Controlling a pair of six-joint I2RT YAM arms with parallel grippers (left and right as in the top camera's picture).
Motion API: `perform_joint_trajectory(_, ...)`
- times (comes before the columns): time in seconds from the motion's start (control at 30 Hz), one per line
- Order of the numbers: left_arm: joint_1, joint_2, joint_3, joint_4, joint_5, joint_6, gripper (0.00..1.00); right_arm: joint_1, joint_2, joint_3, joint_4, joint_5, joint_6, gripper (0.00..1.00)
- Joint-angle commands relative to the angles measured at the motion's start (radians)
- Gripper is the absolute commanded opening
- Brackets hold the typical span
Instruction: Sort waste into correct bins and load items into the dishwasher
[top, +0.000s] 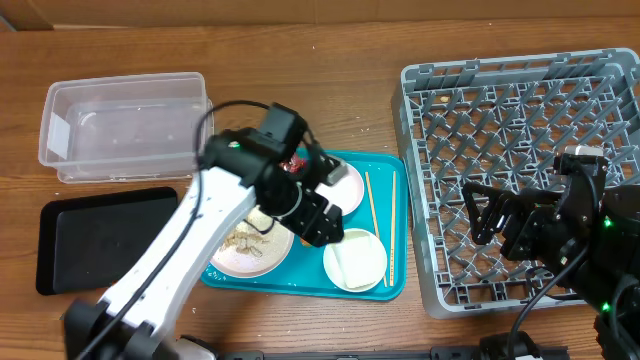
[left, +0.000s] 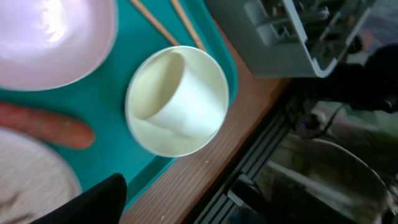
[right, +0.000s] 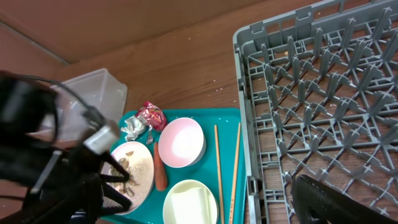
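Observation:
My left gripper (top: 322, 222) hovers open and empty over the teal tray (top: 300, 283), between the plate (top: 245, 255) with brownish food scraps and the front bowl (top: 355, 260). Both of its fingers (left: 93, 202) show in its wrist view. That bowl (left: 177, 99) holds a white cup lying on its side. The second bowl (right: 181, 142) sits behind it, with the orange carrot piece (right: 160, 169) beside it. The chopsticks (top: 370, 215) lie along the tray's right side. The red wrapper (right: 151, 115) and white tissue (right: 132, 127) lie at the tray's back. My right gripper (top: 497, 222) is open above the grey rack (top: 520, 100).
The clear tub (top: 120, 125) stands at the back left and the black tray (top: 100, 240) lies in front of it, both left of the teal tray. The rack fills the table's right side, close against the teal tray's right edge.

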Motion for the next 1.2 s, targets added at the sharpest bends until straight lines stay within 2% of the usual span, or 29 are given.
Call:
perform_joint_trajectory(0.0, -0.065, 0.079, -0.014, 0.026, 0.138, 0.172, 0.75, -0.005, -0.003, 0.017, 0.002, 0.011, 0.001, 1.0)
perform_joint_trajectory(0.2, -0.151, 0.177, -0.014, 0.088, -0.006, 0.167, 0.7, -0.005, -0.003, 0.017, -0.013, 0.01, 0.001, 1.0)
perform_joint_trajectory(0.53, -0.161, 0.263, -0.017, 0.173, -0.054, 0.167, 0.67, -0.005, -0.003, 0.017, -0.04, 0.011, 0.001, 1.0)
perform_joint_trajectory(0.63, -0.161, 0.286, -0.018, 0.163, -0.039, 0.16, 0.56, -0.005, -0.003, 0.017, -0.04, 0.011, 0.001, 1.0)
perform_joint_trajectory(0.73, -0.161, 0.296, -0.018, 0.122, -0.006, 0.161, 0.4, -0.005, -0.003, 0.017, -0.04, 0.015, 0.001, 1.0)
perform_joint_trajectory(0.8, -0.161, 0.296, -0.018, 0.105, -0.007, 0.161, 0.24, -0.005, -0.003, 0.017, -0.04, 0.015, 0.001, 1.0)
perform_joint_trajectory(0.83, -0.161, 0.296, -0.018, 0.101, -0.006, 0.16, 0.19, -0.005, -0.003, 0.017, -0.039, 0.019, 0.001, 1.0)
perform_joint_trajectory(1.07, -0.161, 0.296, -0.018, 0.092, -0.01, 0.166, 0.21, -0.005, -0.003, 0.017, -0.04, 0.044, 0.001, 1.0)
perform_joint_trajectory(1.13, -0.161, 0.296, -0.018, 0.093, -0.009, 0.167, 0.04, -0.005, -0.003, 0.017, -0.04, 0.044, 0.001, 1.0)
perform_joint_trajectory(1.17, -0.161, 0.296, -0.018, 0.093, 0.0, 0.154, 0.04, -0.005, -0.003, 0.017, -0.04, 0.044, 0.001, 1.0)
